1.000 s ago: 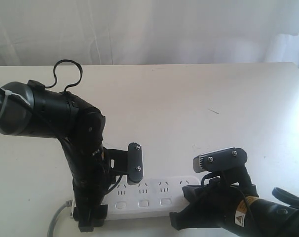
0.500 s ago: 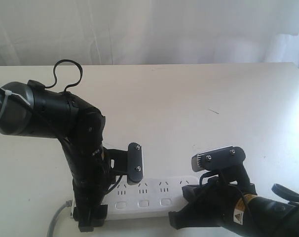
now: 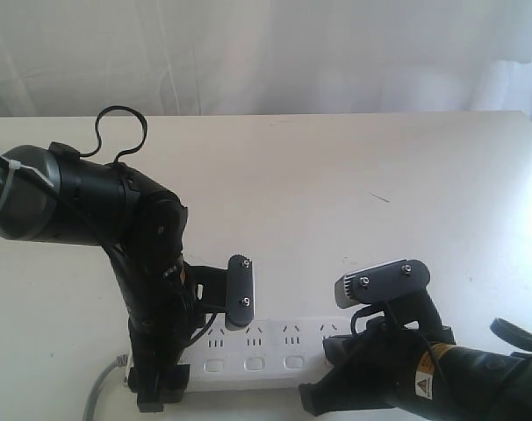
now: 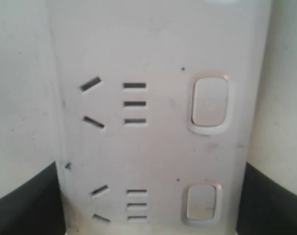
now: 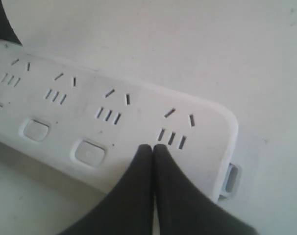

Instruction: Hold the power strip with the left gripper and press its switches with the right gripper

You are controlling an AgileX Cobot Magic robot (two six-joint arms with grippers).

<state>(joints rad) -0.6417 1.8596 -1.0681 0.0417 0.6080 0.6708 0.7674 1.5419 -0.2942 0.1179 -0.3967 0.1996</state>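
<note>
White curtain [image 3: 248, 53] hangs behind a pale table [image 3: 354, 175]. The power strip [image 3: 275, 346] lies along the near edge of the table in the exterior view, with its grey cord [image 3: 99, 390] running off the left end.

The left gripper [image 3: 200, 344] straddles that left end. Its flat black camera housing [image 3: 240, 293] with two screws stands at the far long side. The left wrist view adds what the exterior hides: a black finger sits against each long side of the white bar, so the strip is clamped between them. Two socket sets and two of the switches [image 4: 210, 104] fill that picture.

The exterior view shows three buttons between the arms; the rest are covered by the arms. It also shows the right arm's grey screwed camera housing [image 3: 380, 282] and yellow warning label [image 3: 421, 386] over the strip's right end, and the tips.

The right wrist view shows the right gripper [image 5: 152, 149] with its two black fingertips pressed together. They rest on the strip just below the last socket set at the rounded end, with two uncovered buttons further along the row.
</note>
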